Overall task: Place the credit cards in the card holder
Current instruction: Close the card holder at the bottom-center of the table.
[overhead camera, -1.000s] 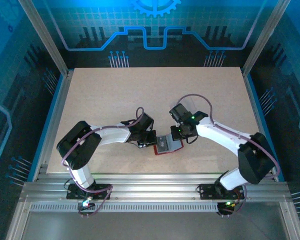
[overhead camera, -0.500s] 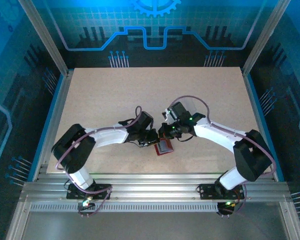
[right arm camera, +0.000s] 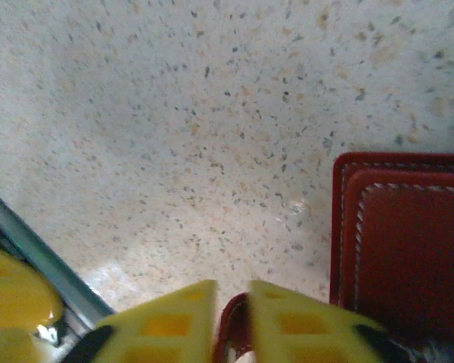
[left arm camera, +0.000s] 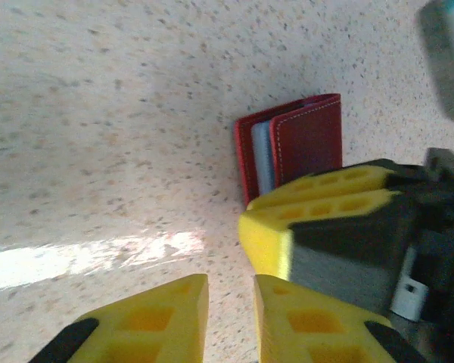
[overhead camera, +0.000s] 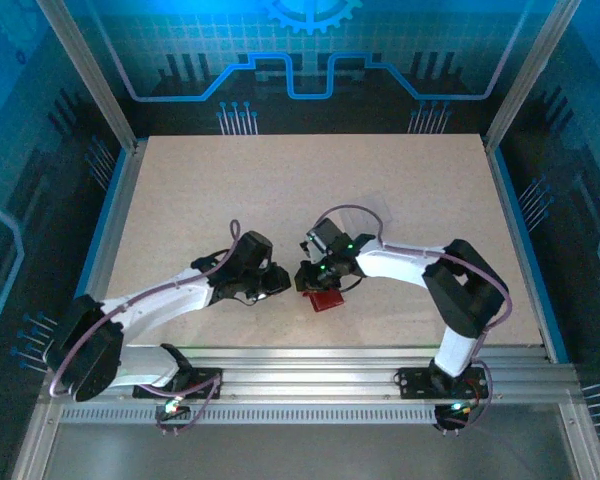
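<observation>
The card holder (overhead camera: 326,299) lies folded over on the table, a dark-red wallet with white stitching (left arm camera: 306,144) (right arm camera: 408,249). The pale edge of a credit card (left arm camera: 262,157) peeks out between its covers. My left gripper (overhead camera: 279,288) sits low just left of it; its yellow jaws (left arm camera: 231,302) stand a little apart over bare table, with nothing between them. My right gripper (overhead camera: 306,280) is at the wallet's left edge, and its yellow fingers (left arm camera: 318,200) cover the wallet's far side. Its jaws (right arm camera: 233,306) are slightly open, with the red snap tab (right arm camera: 234,333) in the gap.
The speckled tabletop (overhead camera: 310,190) stretches far and to both sides. An aluminium frame rail (overhead camera: 310,365) runs along the near edge behind the arm bases. The two grippers almost touch each other.
The wallet lay open with pale cards showing; its cover has been folded over to the left. Both grippers moved left, the left one up and the right one down, and both have opened a little.
</observation>
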Controlling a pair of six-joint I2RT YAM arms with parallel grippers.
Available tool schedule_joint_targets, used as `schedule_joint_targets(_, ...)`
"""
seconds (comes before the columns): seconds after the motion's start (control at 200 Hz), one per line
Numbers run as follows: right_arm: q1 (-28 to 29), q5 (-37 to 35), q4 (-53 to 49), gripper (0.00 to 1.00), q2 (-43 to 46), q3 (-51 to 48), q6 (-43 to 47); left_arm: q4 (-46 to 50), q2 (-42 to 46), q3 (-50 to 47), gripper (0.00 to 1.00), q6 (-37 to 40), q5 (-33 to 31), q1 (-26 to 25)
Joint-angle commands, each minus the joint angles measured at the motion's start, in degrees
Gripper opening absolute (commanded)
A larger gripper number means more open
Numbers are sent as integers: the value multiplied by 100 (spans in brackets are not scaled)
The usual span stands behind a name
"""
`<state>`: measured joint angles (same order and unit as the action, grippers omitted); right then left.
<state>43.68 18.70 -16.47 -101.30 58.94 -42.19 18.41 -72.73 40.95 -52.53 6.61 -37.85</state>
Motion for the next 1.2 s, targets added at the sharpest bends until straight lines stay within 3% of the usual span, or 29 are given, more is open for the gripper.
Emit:
schedule_joint_targets(0.0,24,91,-70,36,80,191,228,498,246,-58,26,78,-216,46)
schedule_joint_targets(0.095,-138,679,-299,52,413,298,444,593,242,-34,27,120,-221,40)
schedule_joint_targets(0.28,-635,1096,-1044,64,1318,335,819,558,239,32,27,139,-175,44)
schedule_joint_targets(0.395,-1033,870,-1499,67,1846,215,1072,589,131,209,27,220,-95,13)
schedule_joint_targets(0.5,-1458,545,-1730,57,2058,-84,1285,692,-16,504,27,311,-142,-125)
schedule_joint_targets(0.58,-1655,213,-1749,31,2049,-343,1341,768,-199,778,27,372,-170,-267)
schedule_joint_targets(0.64,-1663,134,-1661,20,1902,-481,1363,769,-404,1003,27,409,-130,-360)
schedule_joint_targets(0.685,-1621,76,-1588,20,1788,-541,1363,769,-591,1208,27,444,-108,-449)
schedule_joint_targets(0.765,-1477,-234,-1500,37,1532,-585,1371,779,-1011,1602,27,488,-82,-599)
schedule_joint_targets(1.196,-734,-1420,-1301,42,478,-520,1310,688,-2608,2668,17,448,51,-608)
